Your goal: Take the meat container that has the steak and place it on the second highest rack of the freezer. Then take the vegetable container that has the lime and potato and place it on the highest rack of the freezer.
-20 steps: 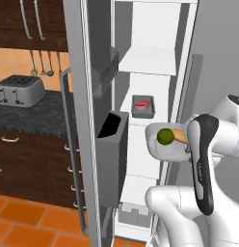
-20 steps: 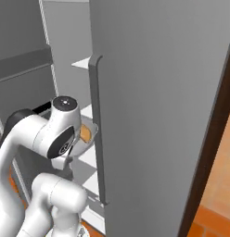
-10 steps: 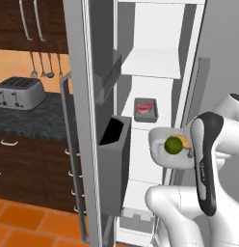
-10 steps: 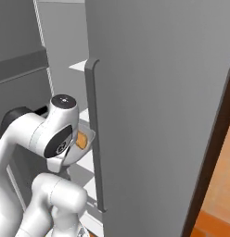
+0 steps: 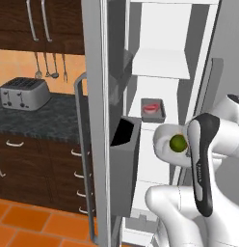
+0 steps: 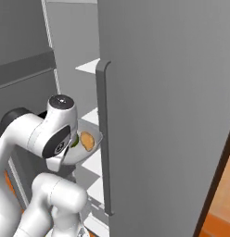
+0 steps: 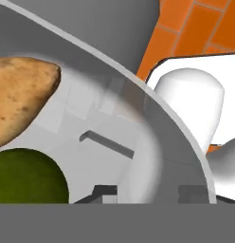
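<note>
A: What is the gripper (image 7: 143, 197) doing?

B: Its two dark tips sit at the bottom of the hand view, one on each side of the bowl's (image 7: 152, 114) clear rim. They pinch the rim.

A: What is in the bowl?

B: The potato (image 7: 20, 97) and the lime (image 7: 29, 178) lie side by side, touching or almost touching. The potato is tan and the lime is dark green.

A: Where is the bowl in the room?

B: In the left base view the bowl (image 5: 162, 144) hangs in the air just in front of the open freezer (image 5: 162, 62), right beside the arm (image 5: 203, 159). The lime (image 5: 178, 143) shows in it. In the right base view the bowl (image 6: 89, 150) peeks out beside the arm (image 6: 52, 134), with the potato (image 6: 87, 140) on top and a bit of the lime (image 6: 75, 141) next to it.

A: Where is the meat?

B: The steak (image 5: 151, 108) lies in a small grey box (image 5: 153, 110) on a white shelf (image 5: 155, 120) far inside the freezer. That shelf is just under the top shelf (image 5: 160, 65).

A: What is on the left?

B: The open door (image 5: 99, 120) with a dark bin (image 5: 125, 159). Farther left, a toaster (image 5: 24, 93) sits on a dark counter (image 5: 49, 120).
</note>
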Controlling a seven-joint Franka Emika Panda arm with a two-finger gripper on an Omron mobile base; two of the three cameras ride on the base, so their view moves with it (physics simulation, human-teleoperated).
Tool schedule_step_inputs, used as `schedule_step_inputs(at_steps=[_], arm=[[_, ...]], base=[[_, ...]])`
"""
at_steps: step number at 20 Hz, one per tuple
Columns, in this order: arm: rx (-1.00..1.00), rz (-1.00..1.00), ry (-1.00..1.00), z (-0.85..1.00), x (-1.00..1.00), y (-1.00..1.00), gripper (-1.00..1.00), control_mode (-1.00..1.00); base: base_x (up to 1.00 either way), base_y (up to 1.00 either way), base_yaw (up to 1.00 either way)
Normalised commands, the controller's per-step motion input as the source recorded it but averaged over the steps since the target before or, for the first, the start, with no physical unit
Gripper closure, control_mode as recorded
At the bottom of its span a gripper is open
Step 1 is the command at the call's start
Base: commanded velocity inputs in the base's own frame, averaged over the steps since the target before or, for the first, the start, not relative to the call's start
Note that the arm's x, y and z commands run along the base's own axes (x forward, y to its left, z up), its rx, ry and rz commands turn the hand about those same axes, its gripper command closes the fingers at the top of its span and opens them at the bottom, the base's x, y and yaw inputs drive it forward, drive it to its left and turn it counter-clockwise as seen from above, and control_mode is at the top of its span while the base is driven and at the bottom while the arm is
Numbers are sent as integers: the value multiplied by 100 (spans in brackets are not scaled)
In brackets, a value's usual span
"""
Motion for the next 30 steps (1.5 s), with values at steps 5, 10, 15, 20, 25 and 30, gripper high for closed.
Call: schedule_step_inputs(at_steps=[5,10,15,20,25,30], arm=[[0,0,0,0,0,0,100,100],[0,-1,-10,16,-6,11,100,-100],[-2,0,-15,31,-27,56,100,-100],[0,-3,-12,70,-6,45,100,-100],[0,-9,-8,92,10,35,100,-100],[0,-14,-12,79,4,35,100,-100]], base=[[5,6,0],[0,0,0],[0,0,0],[0,0,0],[0,0,0],[0,0,0]])
